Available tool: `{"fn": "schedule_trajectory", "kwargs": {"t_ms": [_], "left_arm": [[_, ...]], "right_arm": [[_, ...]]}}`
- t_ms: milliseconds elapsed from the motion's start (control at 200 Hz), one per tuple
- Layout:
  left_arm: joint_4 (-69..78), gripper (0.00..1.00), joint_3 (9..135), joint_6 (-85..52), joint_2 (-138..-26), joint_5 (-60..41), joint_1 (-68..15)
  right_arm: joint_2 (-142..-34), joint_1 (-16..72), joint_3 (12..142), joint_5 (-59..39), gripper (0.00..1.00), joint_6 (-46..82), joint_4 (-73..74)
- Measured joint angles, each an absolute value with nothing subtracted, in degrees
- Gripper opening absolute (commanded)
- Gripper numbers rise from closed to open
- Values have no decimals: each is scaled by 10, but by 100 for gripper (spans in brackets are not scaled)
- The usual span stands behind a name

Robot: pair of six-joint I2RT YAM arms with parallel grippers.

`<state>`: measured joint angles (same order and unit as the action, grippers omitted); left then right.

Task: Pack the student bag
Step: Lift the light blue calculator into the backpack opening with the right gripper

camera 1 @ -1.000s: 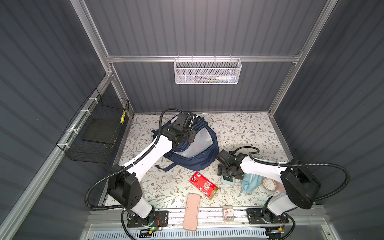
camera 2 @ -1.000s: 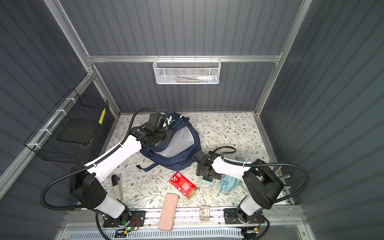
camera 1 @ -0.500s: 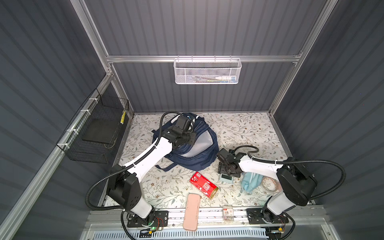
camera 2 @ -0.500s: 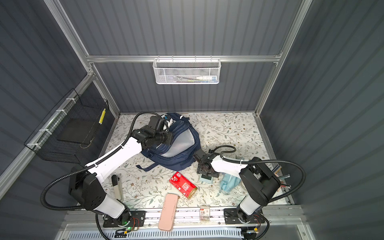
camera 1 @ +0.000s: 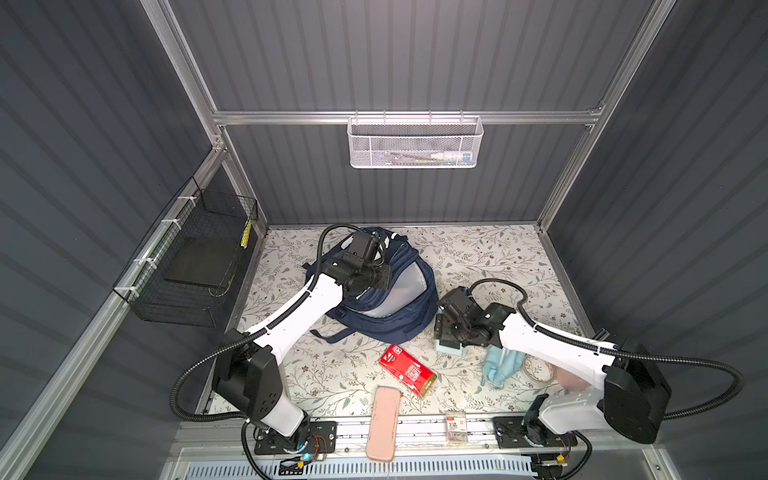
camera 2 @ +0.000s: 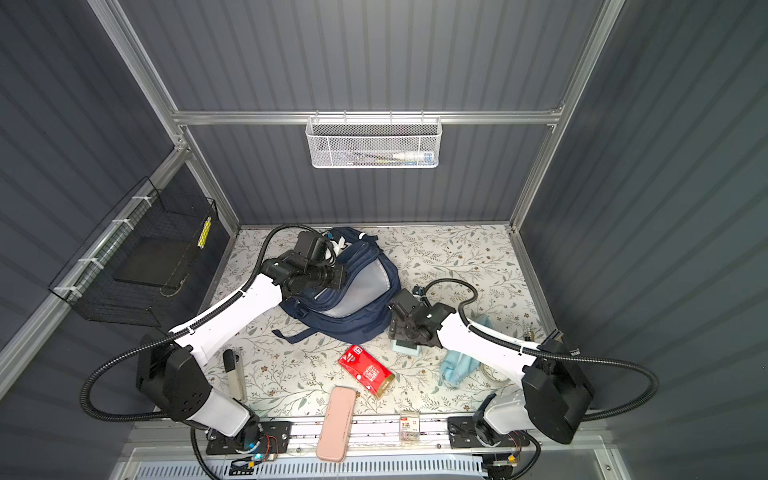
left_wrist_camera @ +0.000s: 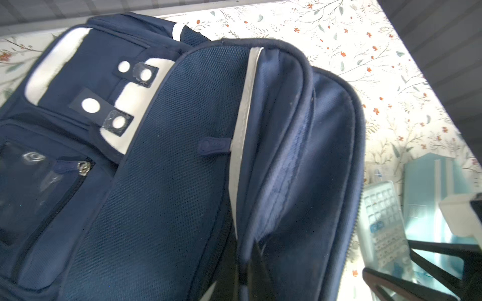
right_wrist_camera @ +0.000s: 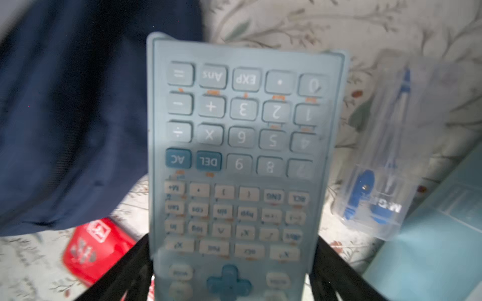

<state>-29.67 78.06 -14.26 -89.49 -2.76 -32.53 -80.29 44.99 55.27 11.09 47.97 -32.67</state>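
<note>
On the mat (camera 1: 478,257), your left gripper (left_wrist_camera: 245,271) tight on the bag (camera 1: 390,328), your right gripper (right_wrist_camera: 232,250) snug around the calculator (right_wrist_camera: 242,135).

top views: high at front, steeply down, far; both cover the whole worktop (camera 1: 490,257)
left wrist: close over student bag (left_wrist_camera: 169,182)
right wrist: very close on calculator (right_wrist_camera: 234,146)
shared: both wrist views catch student bag and calculator
</note>
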Motion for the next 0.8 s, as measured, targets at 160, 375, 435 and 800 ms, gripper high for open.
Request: {"fn": "schedule_trajectory", "kwargs": {"t_ms": [160, 375, 435, 800], "left_arm": [[-307, 0, 813, -162, -895, -74, -297], [-326, 0, 858, -185, -896, -120, -248], [-327, 0, 868, -197, -896, -143, -234], [-318, 0, 893, -247, -921, -200, -211]], "right_arm": [[-929, 442, 735, 81, 75, 436, -294], [-1111, 425, 922, 21, 78, 438, -242], [-1150, 422, 951, 11, 78, 449, -235], [-1260, 437, 1063, -18, 95, 504, -236]]}}
